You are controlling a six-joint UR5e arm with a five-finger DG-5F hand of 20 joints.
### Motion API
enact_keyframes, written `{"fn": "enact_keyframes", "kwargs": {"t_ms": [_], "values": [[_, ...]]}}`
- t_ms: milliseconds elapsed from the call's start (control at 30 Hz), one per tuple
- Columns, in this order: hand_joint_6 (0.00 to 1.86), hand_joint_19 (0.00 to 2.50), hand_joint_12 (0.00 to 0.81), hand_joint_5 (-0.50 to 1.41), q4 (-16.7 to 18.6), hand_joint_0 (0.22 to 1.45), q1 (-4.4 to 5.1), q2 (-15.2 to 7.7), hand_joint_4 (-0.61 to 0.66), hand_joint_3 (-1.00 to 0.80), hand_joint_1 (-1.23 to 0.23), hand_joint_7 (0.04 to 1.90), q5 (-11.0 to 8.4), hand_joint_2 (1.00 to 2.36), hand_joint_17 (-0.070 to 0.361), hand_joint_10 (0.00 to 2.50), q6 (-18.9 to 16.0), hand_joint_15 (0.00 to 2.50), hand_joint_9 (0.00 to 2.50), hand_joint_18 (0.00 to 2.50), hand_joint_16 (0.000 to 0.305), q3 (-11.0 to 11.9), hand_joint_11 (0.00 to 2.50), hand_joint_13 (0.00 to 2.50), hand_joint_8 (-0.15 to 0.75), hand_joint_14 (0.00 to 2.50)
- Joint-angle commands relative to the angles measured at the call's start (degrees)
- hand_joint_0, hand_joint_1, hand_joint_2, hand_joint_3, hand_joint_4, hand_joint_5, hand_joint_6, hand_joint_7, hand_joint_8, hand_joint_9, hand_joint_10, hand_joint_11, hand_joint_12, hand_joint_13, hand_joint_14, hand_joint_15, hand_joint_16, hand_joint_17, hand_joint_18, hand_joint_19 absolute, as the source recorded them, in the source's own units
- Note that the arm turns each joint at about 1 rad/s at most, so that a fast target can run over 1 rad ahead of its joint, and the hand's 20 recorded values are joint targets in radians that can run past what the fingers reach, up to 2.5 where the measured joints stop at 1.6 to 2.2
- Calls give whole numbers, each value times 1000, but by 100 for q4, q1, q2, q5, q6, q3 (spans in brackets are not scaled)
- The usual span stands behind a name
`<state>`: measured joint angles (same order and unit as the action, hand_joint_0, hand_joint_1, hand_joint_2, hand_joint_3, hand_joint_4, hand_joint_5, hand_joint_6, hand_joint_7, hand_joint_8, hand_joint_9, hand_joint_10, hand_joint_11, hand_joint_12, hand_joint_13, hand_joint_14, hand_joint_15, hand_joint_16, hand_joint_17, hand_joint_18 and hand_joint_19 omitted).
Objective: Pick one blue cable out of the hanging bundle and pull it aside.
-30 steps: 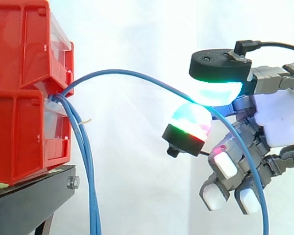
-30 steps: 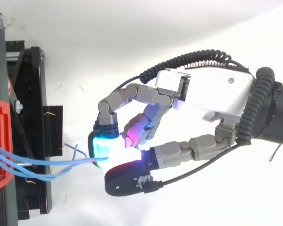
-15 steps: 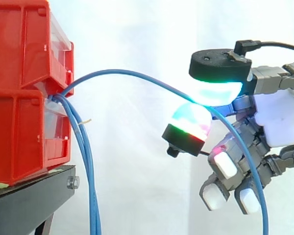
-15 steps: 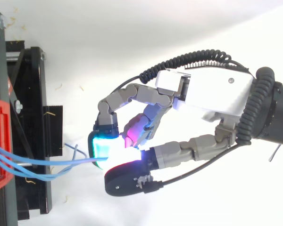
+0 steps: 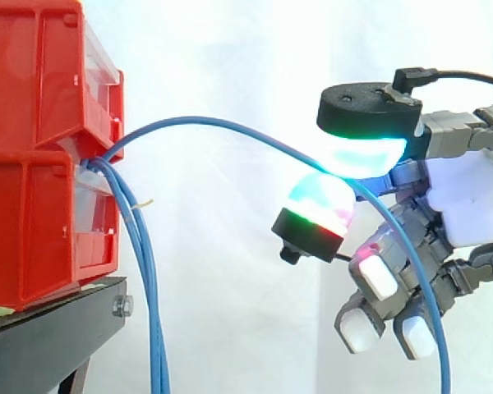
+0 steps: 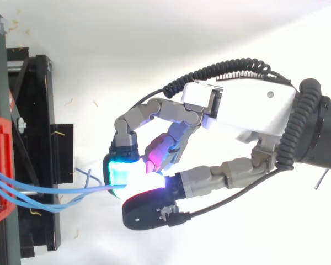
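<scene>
While pinched by robot hand (image 6: 248, 110), blue cable (image 5: 230, 127) arcs from red bins (image 5: 41, 148).

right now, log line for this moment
hand: shut on cable | cable: arched from bins to hand, apart from bundle | bundle: hangs beside bins

Nothing visible has changed over the last second. The hand (image 6: 254, 110) has not shifted, and its fingers (image 5: 366, 152) pinch the blue cable (image 5: 205, 121) exactly as before. The cable's arch is also unchanged.
</scene>
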<state>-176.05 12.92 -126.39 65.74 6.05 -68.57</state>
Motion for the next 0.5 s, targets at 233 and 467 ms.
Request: {"fn": "enact_keyframes", "kwargs": {"t_ms": [233, 467], "values": [[888, 390, 439, -49, 0, 557, 0, 0, -49, 78, -777, 1260, 0, 1000, 154, 12, 1, 428, 1145, 1032, 68, 2, 531, 866, 395, 11], [888, 389, 438, -49, 0, 557, 0, 0, -47, 74, -778, 1263, 0, 1000, 154, 10, 1, 427, 1146, 1032, 68, -7, 524, 867, 397, 12]]}}
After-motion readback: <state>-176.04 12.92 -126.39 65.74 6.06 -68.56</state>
